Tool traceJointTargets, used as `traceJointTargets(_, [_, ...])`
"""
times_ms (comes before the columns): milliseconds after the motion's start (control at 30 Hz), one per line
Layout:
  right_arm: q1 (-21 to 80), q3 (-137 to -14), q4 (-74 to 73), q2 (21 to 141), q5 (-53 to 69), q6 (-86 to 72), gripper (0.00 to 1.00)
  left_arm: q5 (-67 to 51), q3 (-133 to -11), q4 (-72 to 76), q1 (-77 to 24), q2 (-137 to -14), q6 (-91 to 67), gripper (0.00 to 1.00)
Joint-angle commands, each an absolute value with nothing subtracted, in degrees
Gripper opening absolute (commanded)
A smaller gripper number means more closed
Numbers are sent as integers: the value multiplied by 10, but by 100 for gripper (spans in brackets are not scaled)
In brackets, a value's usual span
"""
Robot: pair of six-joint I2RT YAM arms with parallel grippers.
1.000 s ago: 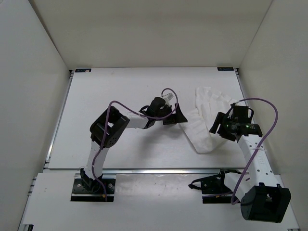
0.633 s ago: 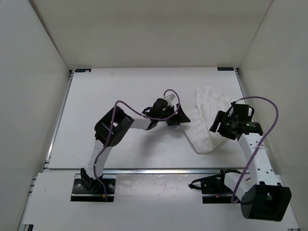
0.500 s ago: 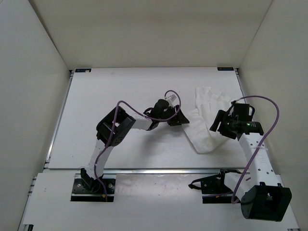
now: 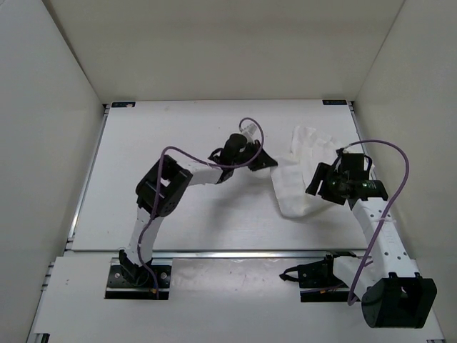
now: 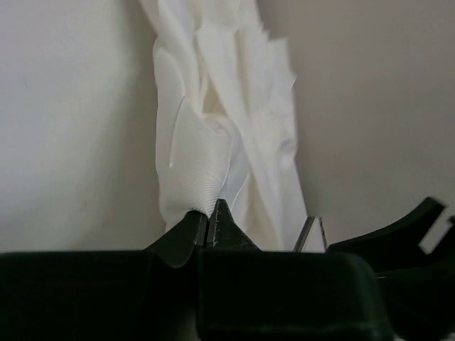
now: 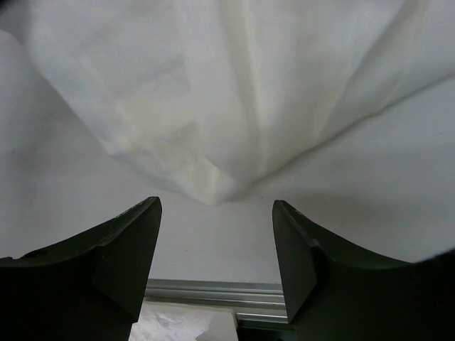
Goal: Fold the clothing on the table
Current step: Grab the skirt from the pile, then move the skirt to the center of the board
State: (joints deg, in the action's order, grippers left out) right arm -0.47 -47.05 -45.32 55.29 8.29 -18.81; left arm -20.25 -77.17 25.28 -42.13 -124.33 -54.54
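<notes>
The white clothing (image 4: 296, 175) lies crumpled on the right half of the table (image 4: 157, 128). My left gripper (image 4: 268, 163) is at its left edge, shut on a ribbed fold of the clothing (image 5: 206, 135); in the left wrist view the fingertips (image 5: 195, 222) pinch that fold together. My right gripper (image 4: 318, 183) hovers over the garment's right side. In the right wrist view it (image 6: 215, 207) stands open, with a corner of the clothing (image 6: 227, 92) just beyond its fingers (image 6: 131, 238) and nothing between them.
White walls enclose the table on three sides. A silver rail (image 4: 214, 252) runs along the near edge and shows below the right fingers as the rail (image 6: 206, 290). Purple cables loop over both arms. The right wall is close to the right arm.
The left gripper went from open to shut on the clothing's left edge and lifted slightly, bunching the cloth. The right gripper edged a little left, still open.
</notes>
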Motion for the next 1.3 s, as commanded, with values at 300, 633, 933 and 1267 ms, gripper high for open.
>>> traceJointTargets(300, [-33,-519,-406,543,99,-163,61,-133,-1095,-49,-148,-1045,-364,0])
traceJointTargets(633, [-9,-547,-376,566,98,-173,61,-54,-1060,-85,-337,-1014,-240,0])
traceJointTargets(933, [-73,-501,-400,512,127,-163,64,-54,-716,40,-467,-982,-328,0])
traceJointTargets(1267, [-37,-469,-379,526,138,-185,66,-165,-682,67,-490,-966,-339,94])
